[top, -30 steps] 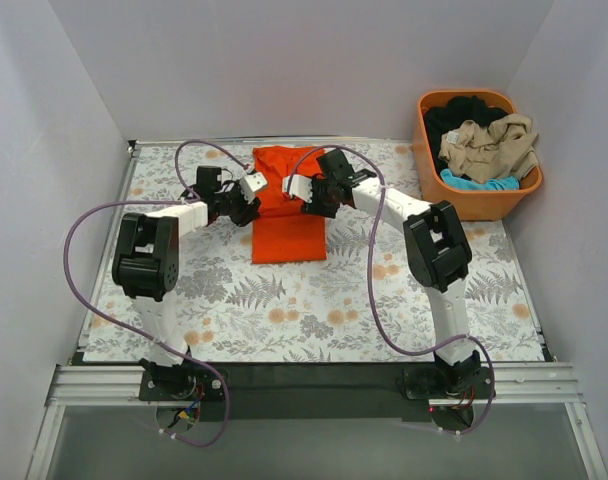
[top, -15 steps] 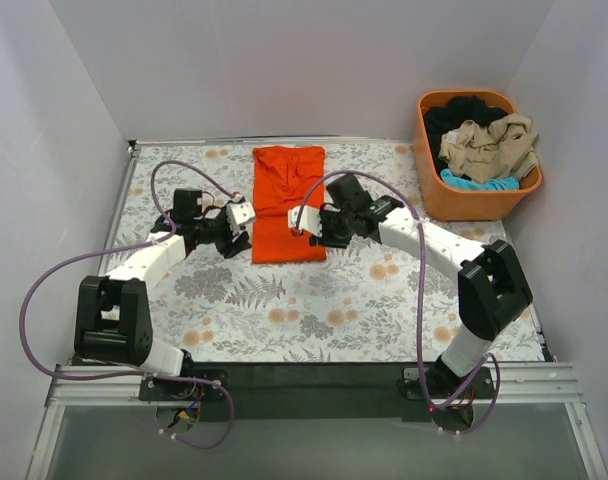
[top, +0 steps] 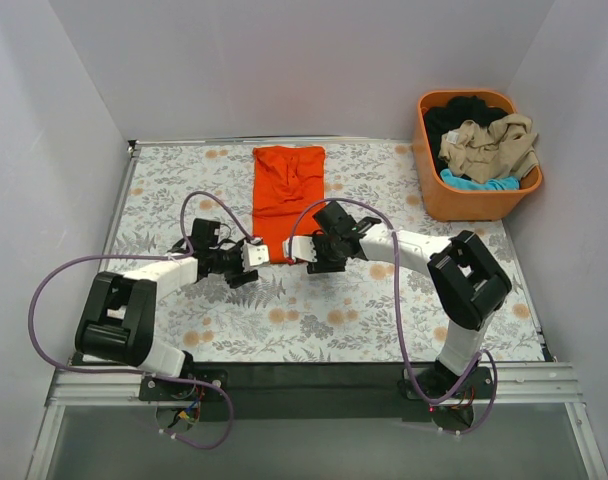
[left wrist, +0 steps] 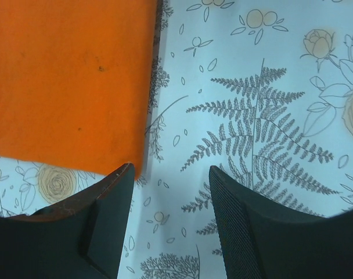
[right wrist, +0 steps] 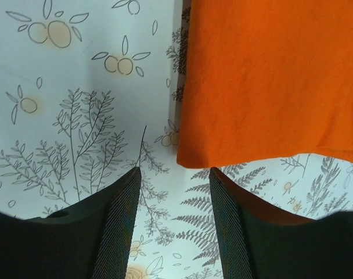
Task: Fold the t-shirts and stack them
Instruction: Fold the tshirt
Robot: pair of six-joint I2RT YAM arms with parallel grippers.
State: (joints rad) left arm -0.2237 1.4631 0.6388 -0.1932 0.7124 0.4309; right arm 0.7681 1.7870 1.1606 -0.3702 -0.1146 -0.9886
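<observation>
Floral cloth (top: 384,300) is covering the table you are working on, with plain white walls closing it in on three sides. The orange t-shirt (top: 287,195) is lying flat on that cloth as a long narrow strip running from the far edge toward the middle, collar end away from you.

Your left arm is bending out wide to the left. Its elbow is sitting low near the table's left edge, and its forearm is reaching rightward, close above the cloth. That is putting the left gripper (top: 256,254) just beside the shirt's near left corner. In the left wrist view its jaws are standing apart with only printed ferns between them. The orange t-shirt (left wrist: 66,81) is ending just ahead of the left-hand finger (left wrist: 110,221), and you are holding nothing there.

Your right arm is mirroring this: elbow raised over the right half of the table, forearm stretching leftward and down. The right gripper (top: 296,248) is hovering at the shirt's near right corner. In the right wrist view the jaws are likewise spread and gripping nothing, with the hem corner of the orange t-shirt (right wrist: 269,75) lying just beyond the gap between the fingers (right wrist: 115,226).

The two grippers are facing each other near the near hem. At the far right, the orange basket (top: 481,210) is holding the beige t-shirt (top: 489,145), the black t-shirt (top: 464,110) and the turquoise t-shirt (top: 474,182) in a crumpled heap.
</observation>
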